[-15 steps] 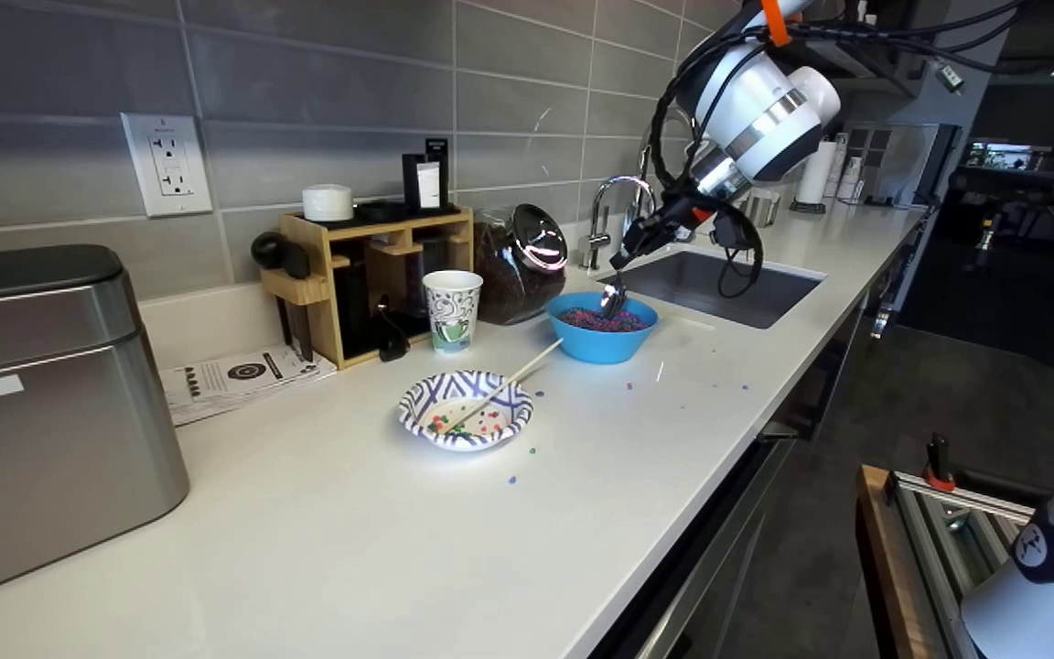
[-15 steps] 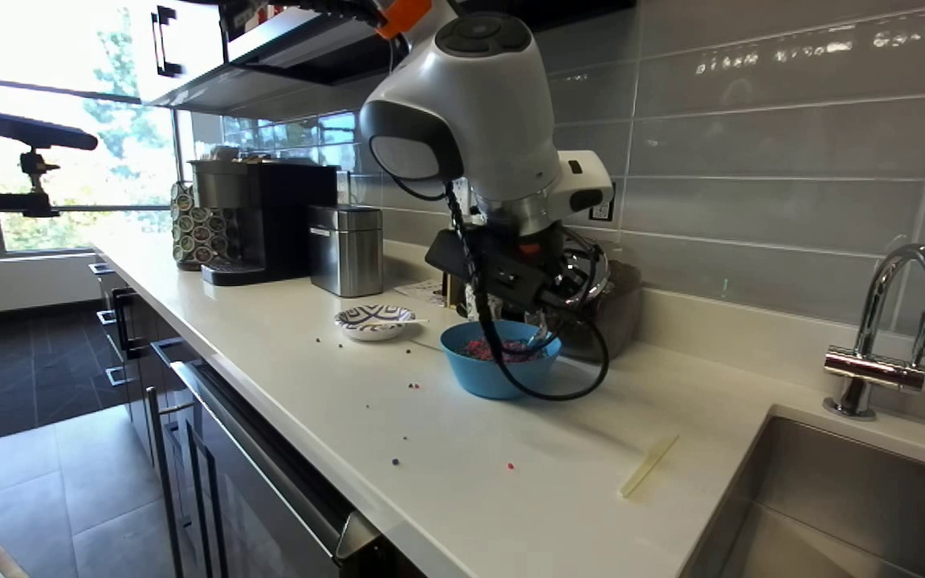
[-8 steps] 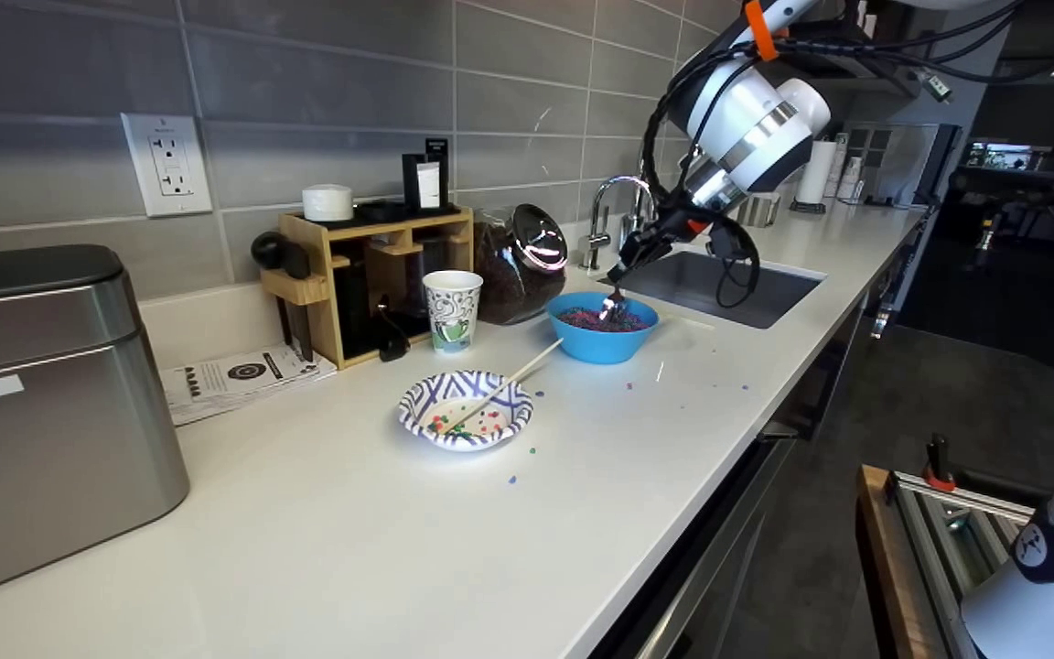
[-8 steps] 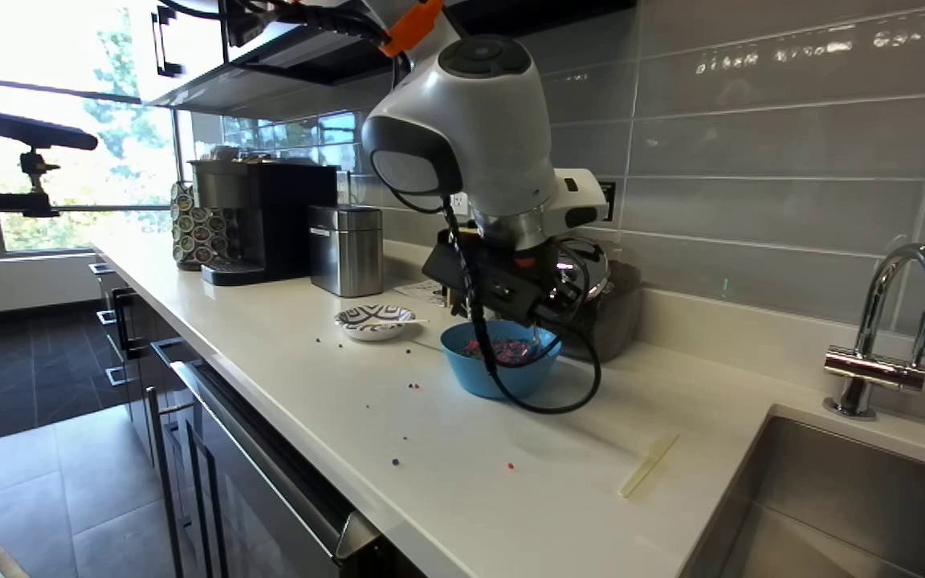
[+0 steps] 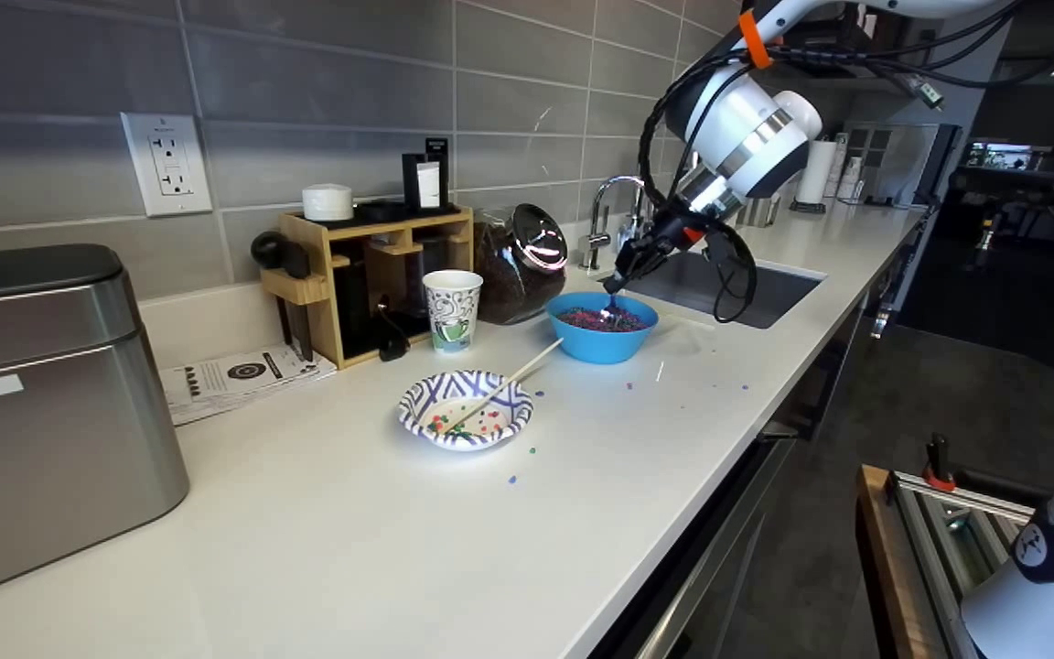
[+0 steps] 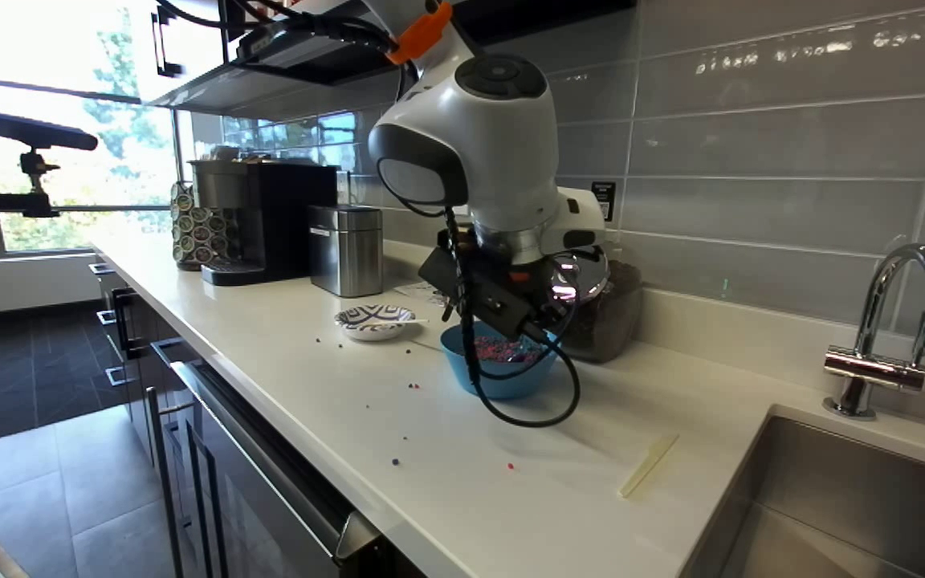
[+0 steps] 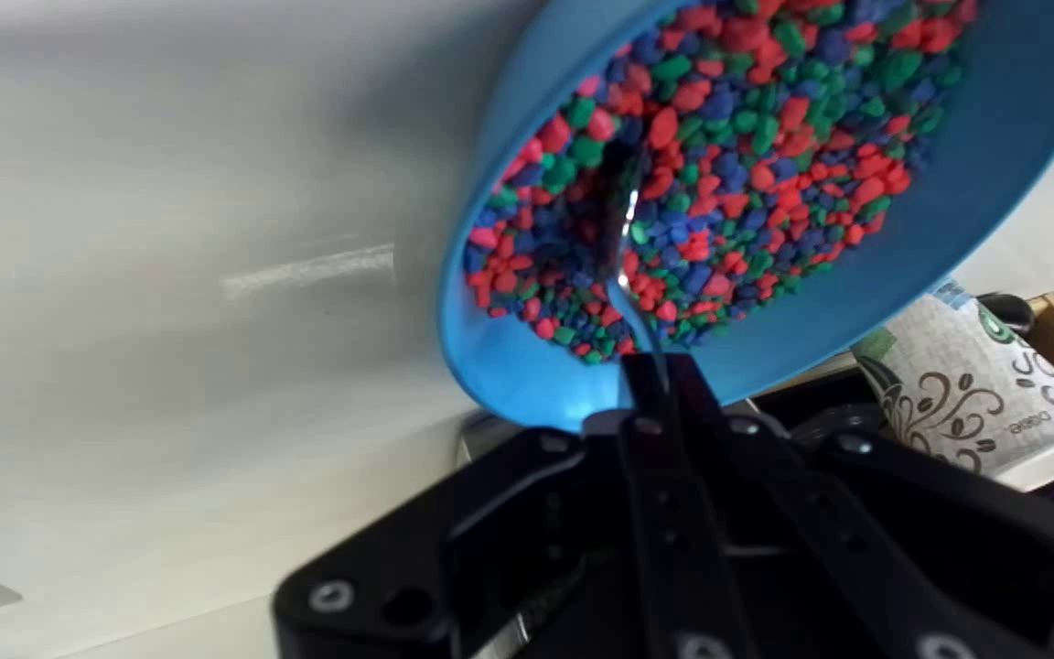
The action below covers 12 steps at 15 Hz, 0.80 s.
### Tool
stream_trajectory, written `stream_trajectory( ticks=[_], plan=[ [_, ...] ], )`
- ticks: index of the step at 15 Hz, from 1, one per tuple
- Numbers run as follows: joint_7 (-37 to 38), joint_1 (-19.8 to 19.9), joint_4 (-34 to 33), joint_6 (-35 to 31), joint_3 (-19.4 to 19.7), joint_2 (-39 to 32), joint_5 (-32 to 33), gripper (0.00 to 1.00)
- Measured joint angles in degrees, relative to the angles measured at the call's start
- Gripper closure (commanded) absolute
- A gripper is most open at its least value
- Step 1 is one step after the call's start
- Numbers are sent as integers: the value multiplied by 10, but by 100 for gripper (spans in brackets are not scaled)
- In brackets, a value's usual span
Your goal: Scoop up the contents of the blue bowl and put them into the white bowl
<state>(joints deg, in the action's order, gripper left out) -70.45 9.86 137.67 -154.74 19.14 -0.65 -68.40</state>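
In the wrist view my gripper [image 7: 664, 371] is shut on a metal spoon [image 7: 633, 316], which slants down over the blue bowl [image 7: 994, 174]. The spoon's head is partly sunk among the contents [image 7: 747, 229], small red, green and blue bits covering the bowl's floor. How much the spoon carries cannot be made out. In an exterior view the blue bowl [image 5: 602, 346] stands upright on the counter, my gripper [image 5: 612, 286] just above its far rim. Nearer that camera sits the white bowl [image 5: 440, 394] with blue patterning, a few coloured bits and a thin pale stick [image 5: 522, 371] inside.
A paper cup [image 5: 452, 311] and a tilted jar [image 5: 520, 275] stand close behind the blue bowl. The wooden rack [image 5: 399, 243] is by the wall. Beyond lies the sink [image 5: 719, 291]. Another pale strip [image 6: 649, 466] and scattered bits lie on the counter.
The arm has come down and tilted somewhat, bringing the spoon's head lower into the bits. Both bowls stay where they were, and the grip on the spoon looks the same.
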Motion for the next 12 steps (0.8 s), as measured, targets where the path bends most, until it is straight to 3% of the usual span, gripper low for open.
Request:
stream_trajectory(
  ticks=[8, 12],
  plan=[
    [19, 17, -22, 60, 19, -8, 0, 100],
    [28, 45, -41, 113, 23, -9, 0, 100]
  ],
)
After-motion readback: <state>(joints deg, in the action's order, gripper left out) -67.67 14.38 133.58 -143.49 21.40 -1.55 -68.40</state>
